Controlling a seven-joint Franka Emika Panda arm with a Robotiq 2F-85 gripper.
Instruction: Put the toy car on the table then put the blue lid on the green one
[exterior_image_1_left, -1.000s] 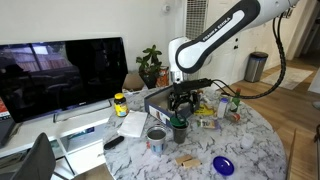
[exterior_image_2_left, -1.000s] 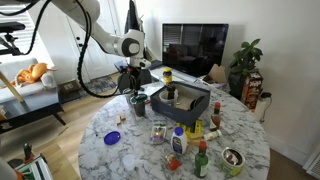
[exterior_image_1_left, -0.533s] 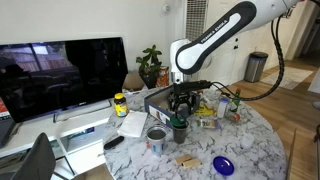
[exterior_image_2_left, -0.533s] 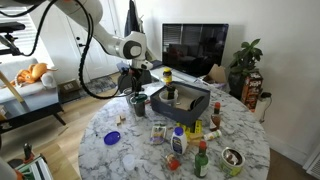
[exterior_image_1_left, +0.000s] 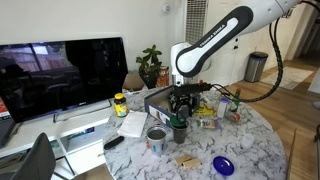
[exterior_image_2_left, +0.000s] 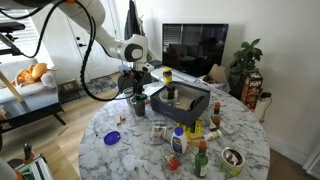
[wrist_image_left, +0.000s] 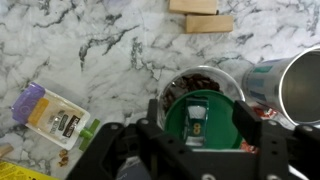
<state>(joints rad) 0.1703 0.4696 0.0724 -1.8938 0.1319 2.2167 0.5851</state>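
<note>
The wrist view looks straight down into the green one (wrist_image_left: 222, 112). The toy car (wrist_image_left: 196, 118) lies there in plain view. The jaws stand spread, one on each side of the green one's wall. Whether they press on it cannot be told.

Only the exterior views show the blue lid (exterior_image_1_left: 223, 165) (exterior_image_2_left: 112, 138). It lies flat on the marble surface (exterior_image_1_left: 255, 148), well apart from the jaws and nearer the camera in both. They also show the arm (exterior_image_1_left: 215, 35) reaching down over the green one (exterior_image_1_left: 180, 127) (exterior_image_2_left: 139, 103).

A silver can (wrist_image_left: 295, 85) (exterior_image_1_left: 156, 138) stands just beside the green one. Two wooden blocks (wrist_image_left: 200, 15) (exterior_image_1_left: 186, 158) lie a little beyond it. A small packet (wrist_image_left: 50, 115) lies to the left in the wrist view.

In an exterior view the green one sits toward the far left rim of the surface (exterior_image_2_left: 140, 155), with a black tray (exterior_image_2_left: 180, 100) to its right. The two wooden blocks lie between the green one and the blue lid. The right half is crowded with bottles (exterior_image_2_left: 178, 140).
</note>
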